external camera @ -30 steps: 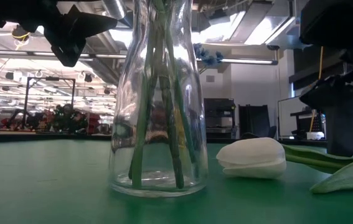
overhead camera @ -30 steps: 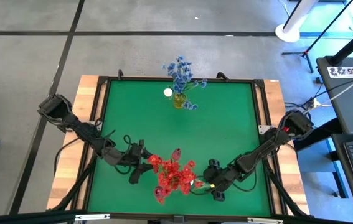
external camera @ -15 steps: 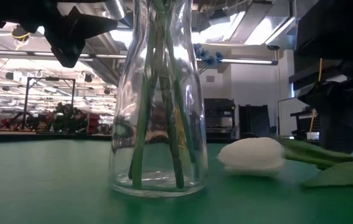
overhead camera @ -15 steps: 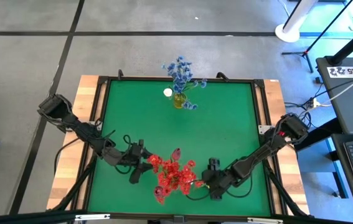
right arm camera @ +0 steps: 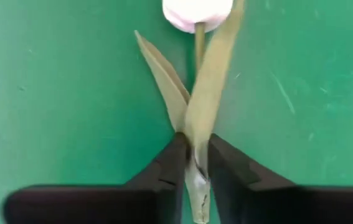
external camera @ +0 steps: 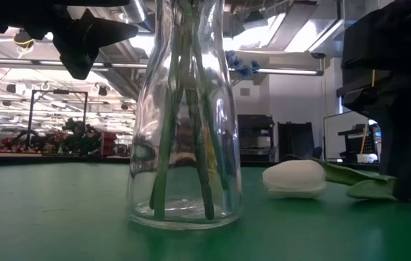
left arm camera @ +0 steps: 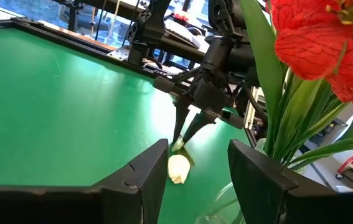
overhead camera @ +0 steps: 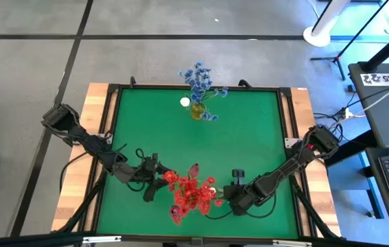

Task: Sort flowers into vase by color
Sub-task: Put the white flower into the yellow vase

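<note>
We are pinching the tulip, lying on the green surface near the red flowers, low on its thin, light, bendy stem with the right end effector, while the left end effector is waiting spread beside them.

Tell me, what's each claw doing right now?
Right gripper shut on white tulip's green stem, flower lying on green table. Left gripper open beside red flowers. Nothing in the way.
</note>
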### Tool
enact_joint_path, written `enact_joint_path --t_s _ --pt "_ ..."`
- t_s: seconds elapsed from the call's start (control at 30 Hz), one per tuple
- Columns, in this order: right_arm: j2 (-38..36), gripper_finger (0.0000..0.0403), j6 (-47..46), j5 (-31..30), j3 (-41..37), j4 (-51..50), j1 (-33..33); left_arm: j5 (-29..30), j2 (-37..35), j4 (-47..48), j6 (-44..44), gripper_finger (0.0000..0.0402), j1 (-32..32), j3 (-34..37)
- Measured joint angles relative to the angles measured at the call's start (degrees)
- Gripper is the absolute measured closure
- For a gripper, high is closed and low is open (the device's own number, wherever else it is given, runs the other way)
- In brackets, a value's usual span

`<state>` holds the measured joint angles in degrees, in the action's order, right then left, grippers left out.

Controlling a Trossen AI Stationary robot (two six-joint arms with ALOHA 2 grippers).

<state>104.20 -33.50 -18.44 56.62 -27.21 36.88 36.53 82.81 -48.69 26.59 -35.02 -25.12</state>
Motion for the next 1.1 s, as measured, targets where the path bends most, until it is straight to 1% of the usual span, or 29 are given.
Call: enact_joint_path --t_s 0.1,0.17,0.23,0.3,0.37,0.47,0.57,0.67,0.8,0.9,0.97,1.0,1.03,1.1 --pt "-0.07 0.0377 0.83 0.49 0.02 -0.63 -1.13 0.0 0.0 0.05 0.0 0.0239 0.01 0.0" --pt "-0.49 0.0393 0.74 0.46 -0.02 -1.37 -2.04 0.04 0.0 0.22 -0.02 0.0239 0.0 0.0" --pt "-1.2 0.0392 0.59 -0.87 -0.15 -2.05 -3.18 0.11 0.0 0.08 -0.02 0.0239 0.01 0.0" --pt "-2.64 0.0388 0.59 -3.85 -0.55 -4.41 -4.19 0.15 0.0 -1.08 -0.05 0.0239 0.0 0.0" --pt "-4.88 0.0393 0.52 -6.23 -0.53 -6.95 -5.24 0.15 -0.21 -2.24 -0.33 0.0239 0.01 -0.02" --pt "-9.74 0.0397 -1.16 -11.36 -0.37 -12.76 -6.35 0.39 -1.56 -2.27 -1.93 0.0239 -0.02 -0.02" --pt "-15.17 0.0396 -2.47 -17.16 -0.39 -15.68 -7.12 1.28 -3.53 -2.16 -3.79 0.0239 -0.03 -0.02" --pt "-21.77 0.0399 -2.11 -22.78 -0.35 -15.31 -7.52 3.2 -5.75 -2.03 -6.24 0.0239 -0.33 -0.04" --pt "-30.89 0.0399 0.11 -33.03 -0.33 -14.03 -7.49 7.1 -8.93 0.35 -9.12 0.0239 -1.07 -0.04" --pt "-37.48 0.04 5.66 -39.09 -0.31 -9.08 -7.49 9.44 -10.98 2.74 -9.29 0.0239 -1.16 -0.04" --pt "-41.33 0.04 12.4 -40.18 -0.27 -2.33 -7.95 9.46 -11.94 3.83 -9.31 0.0239 -0.83 -0.04" --pt "-42.99 0.04 16.44 -39.51 -0.26 1.8 -8.46 9.48 -12.18 4.09 -9.31 0.0239 -0.66 -0.04" --pt "-44.39 0.0401 20.41 -37.6 -0.26 5.95 -9.09 9.47 -12.22 4.07 -9.31 0.0239 -0.47 -0.04" --pt "-46.59 0.0401 27.52 -30.46 -0.22 14.47 -11.05 9.44 -12.19 4.23 -9.31 0.0239 -0.15 -0.05"
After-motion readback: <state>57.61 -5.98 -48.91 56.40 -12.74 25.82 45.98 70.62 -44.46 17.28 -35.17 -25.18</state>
